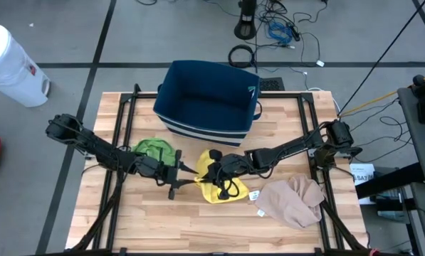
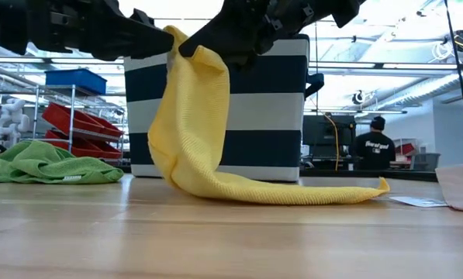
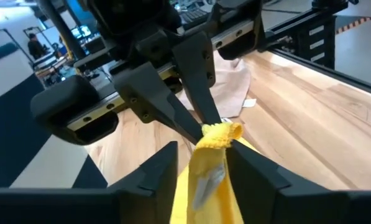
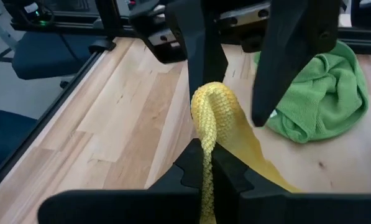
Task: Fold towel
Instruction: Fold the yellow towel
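Note:
A yellow towel (image 1: pixel 223 186) hangs from a bunched top (image 2: pixel 174 35) in the middle of the table, and its lower part (image 2: pixel 309 194) trails on the wood. My right gripper (image 1: pixel 213 165) comes from the table's right and is shut on that bunch. My left gripper (image 1: pixel 182 173) faces it from the table's left. It is open, its fingers (image 3: pixel 173 165) standing on either side of the cloth's top (image 3: pixel 207 171), beside the right gripper's hold. A green towel (image 1: pixel 155 149) and a beige towel (image 1: pixel 294 201) lie crumpled on the table. My right gripper pinches the yellow towel's bunched top (image 3: pixel 219 130) between its two fingers, several layers gathered. It comes roughly level from the table's right. The cloth hangs slack below the hold, with its lower end (image 2: pixel 371 187) on the table. My left gripper: I cannot tell whether its fingers touch the cloth between them.
A navy basket with white stripes (image 1: pixel 208 96) stands at the table's far middle, just behind the grippers. The green towel lies left of them, the beige one near the right front corner beside a paper tag (image 1: pixel 255 194). Bare wood lies along the near edge.

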### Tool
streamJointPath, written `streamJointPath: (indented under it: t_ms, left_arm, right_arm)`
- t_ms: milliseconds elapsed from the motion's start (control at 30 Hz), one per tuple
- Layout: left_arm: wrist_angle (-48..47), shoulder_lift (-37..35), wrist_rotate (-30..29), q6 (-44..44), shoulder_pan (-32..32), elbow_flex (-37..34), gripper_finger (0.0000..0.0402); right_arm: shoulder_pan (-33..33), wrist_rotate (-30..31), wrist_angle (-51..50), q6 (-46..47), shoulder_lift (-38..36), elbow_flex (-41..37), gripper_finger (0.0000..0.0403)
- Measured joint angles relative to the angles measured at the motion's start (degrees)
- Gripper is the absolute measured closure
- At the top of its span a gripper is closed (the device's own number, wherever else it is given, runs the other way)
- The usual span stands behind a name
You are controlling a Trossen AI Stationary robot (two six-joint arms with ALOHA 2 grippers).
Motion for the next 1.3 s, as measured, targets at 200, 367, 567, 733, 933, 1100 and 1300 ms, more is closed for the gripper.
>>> streamJointPath:
  t_ms: [200,367,567,733,933,1100,1300]
  left_arm:
    - [0.08,0.00,0.65,0.61,0.00,0.00,0.0296]
    - [1.06,0.00,1.94,0.61,-0.02,0.00,0.0309]
    - [1.04,0.00,2.56,0.60,0.00,0.00,0.0315]
    - [1.06,0.00,5.25,0.59,-0.04,0.00,0.0327]
    - [1.01,0.00,5.22,1.40,0.00,0.00,0.0386]
    - [0.98,0.00,4.36,2.35,0.00,0.00,0.0393]
    - [0.24,0.00,4.00,2.35,0.00,0.04,0.0362]
  right_arm:
    - [0.00,0.00,0.72,0.01,-0.02,0.02,0.0396]
    - [0.00,0.00,-0.06,0.76,-0.04,0.02,0.0396]
    - [0.00,0.00,-1.54,1.56,-0.04,0.02,0.0396]
    - [0.00,0.00,-1.51,1.75,-0.04,0.02,0.0396]
    - [0.00,0.00,-1.45,1.92,-0.04,0.02,0.0396]
    - [0.00,-0.95,-1.46,1.93,-0.04,0.02,0.0396]
    - [0.00,-1.44,-1.39,1.92,-0.04,0.02,0.0396]
